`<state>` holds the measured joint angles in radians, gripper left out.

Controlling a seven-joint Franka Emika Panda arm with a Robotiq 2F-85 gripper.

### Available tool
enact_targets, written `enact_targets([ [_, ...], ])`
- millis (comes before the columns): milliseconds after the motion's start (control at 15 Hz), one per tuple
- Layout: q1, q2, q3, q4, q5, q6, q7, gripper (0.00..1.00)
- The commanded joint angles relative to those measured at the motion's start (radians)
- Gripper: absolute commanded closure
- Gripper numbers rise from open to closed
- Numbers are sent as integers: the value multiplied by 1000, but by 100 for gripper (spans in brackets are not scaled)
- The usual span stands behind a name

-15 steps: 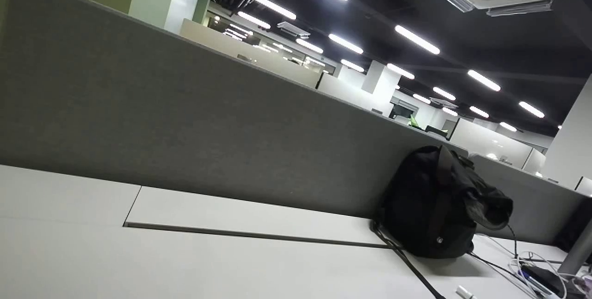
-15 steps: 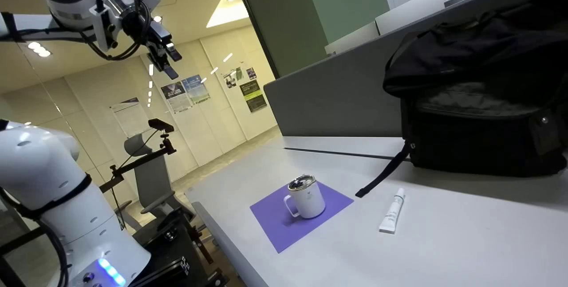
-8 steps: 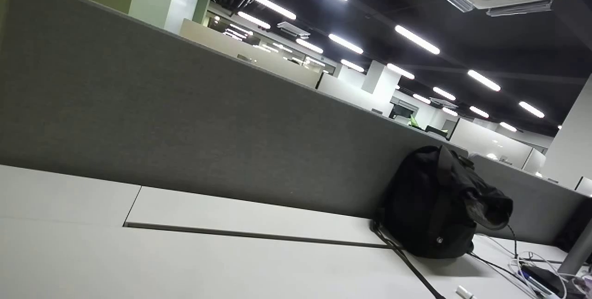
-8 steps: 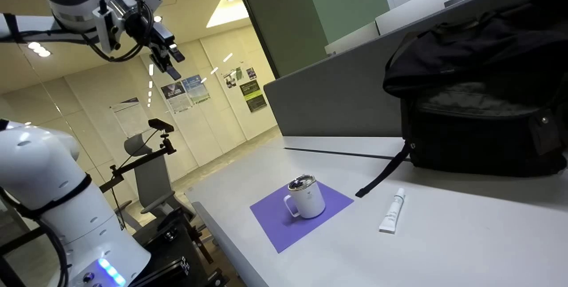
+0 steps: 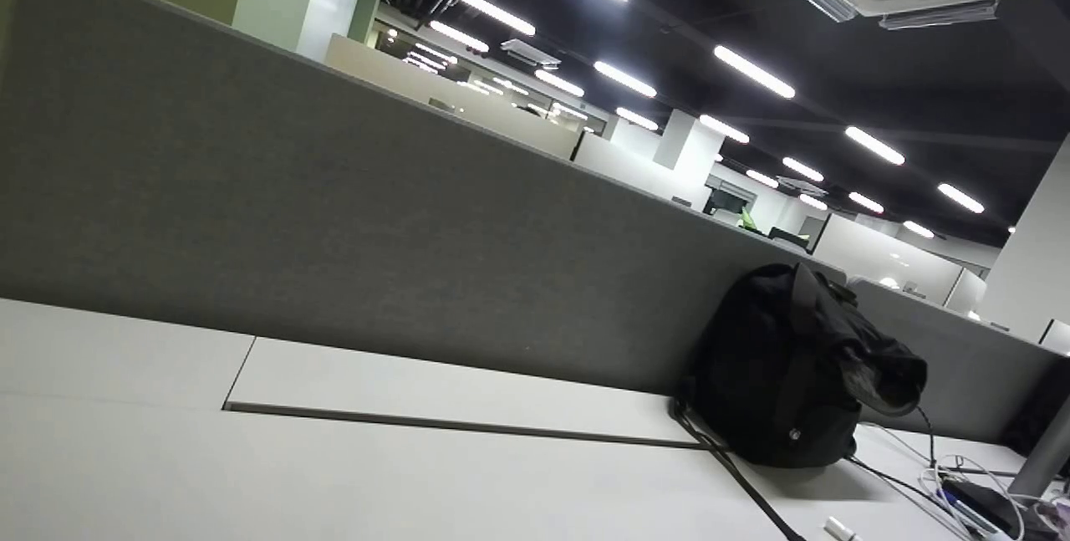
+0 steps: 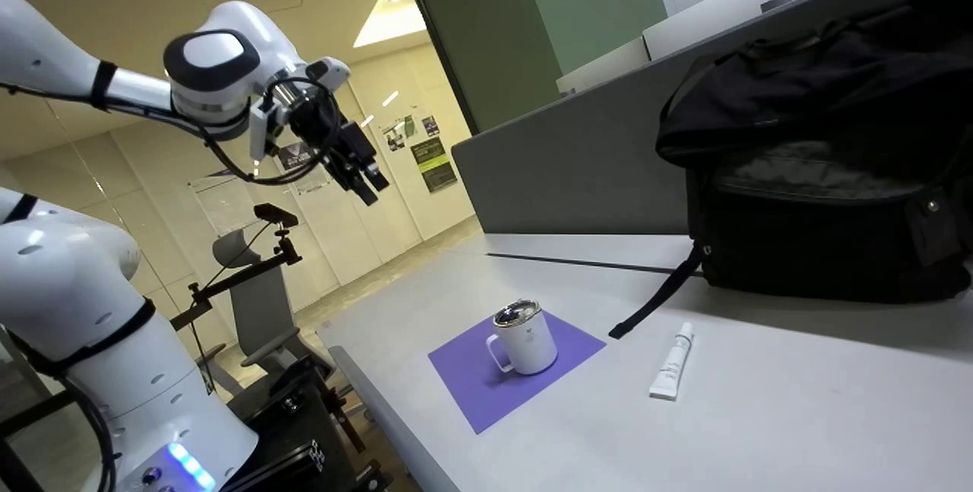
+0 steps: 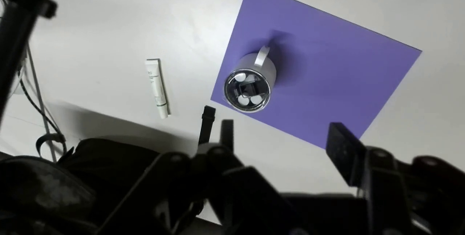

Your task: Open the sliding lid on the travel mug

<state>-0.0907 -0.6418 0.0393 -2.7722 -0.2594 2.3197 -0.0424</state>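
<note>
Up high hangs the gripper (image 7: 281, 137), jaws spread wide! And there's the white travel mug (image 7: 268, 69), well apart, at eleven o'clock from it in the wrist view, upright on the purple sheet (image 7: 338, 68), glossy lid (image 7: 247, 90) on top.

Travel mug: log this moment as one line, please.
travel mug: upright on purple sheet; sliding lid: fitted, open or shut unclear; gripper: open, empty, apart from mug; white squeeze tube: lying on desk

Free room surrounds the mug (image 6: 532, 346), the backpack (image 6: 821, 180) apart.
</note>
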Motion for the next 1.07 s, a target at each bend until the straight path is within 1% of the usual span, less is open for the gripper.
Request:
enact_targets([
  [0, -64, 174, 8, -14, -87, 192, 61, 62],
  [133, -105, 268, 13, -8, -136, 292, 80, 75],
  [333, -153, 399, 23, 41, -203, 370, 126, 95],
  [400, -163, 435, 24, 62, -225, 372, 146, 99],
  [533, -180, 497, 22, 106, -287, 376, 207, 100],
  [667, -164, 552, 7, 164, -309, 308, 246, 100],
  [733, -136, 490, -24, 92, -276, 359, 177, 99],
  [867, -128, 534, -33, 132, -280, 333, 194, 99],
  [1000, -125, 551, -35, 147, -280, 330, 198, 99],
])
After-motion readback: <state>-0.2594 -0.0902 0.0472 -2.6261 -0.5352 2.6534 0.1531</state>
